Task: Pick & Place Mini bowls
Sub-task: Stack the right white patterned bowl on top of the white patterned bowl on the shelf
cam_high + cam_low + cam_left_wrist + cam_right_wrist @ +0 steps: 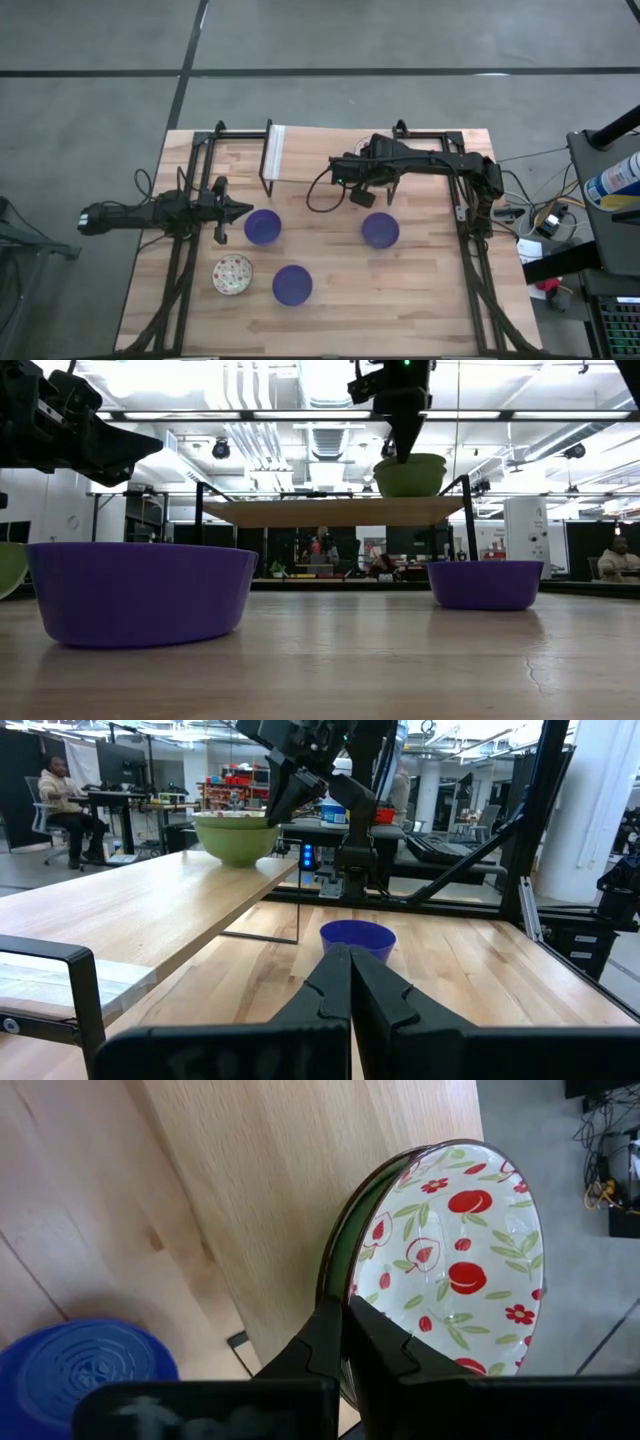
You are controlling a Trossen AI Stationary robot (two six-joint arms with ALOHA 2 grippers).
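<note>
A mini bowl (455,1250), white inside with red fruit and green leaves and green outside (410,478), sits on the raised wooden shelf (300,512) at the table's far side. It looks nested in a second green bowl. My right gripper (347,1312) is shut at its rim. Three blue mini bowls (263,227) (380,230) (292,285) and one speckled mini bowl (232,274) rest on their bases on the table. My left gripper (245,211) waits shut at the left, beside the nearest blue bowl. My right gripper pinches the patterned bowl's rim (340,1275) on its near side, one finger over the white inside and one over the green outside. The fingers slant down from above and from the table's near side (404,457). The bowl stays upright on the shelf.
The shelf stands on thin black legs (470,525) above the far half of the table. Black frame rails (185,250) run along the table's left and right sides. People sit at desks in the room beyond (65,795).
</note>
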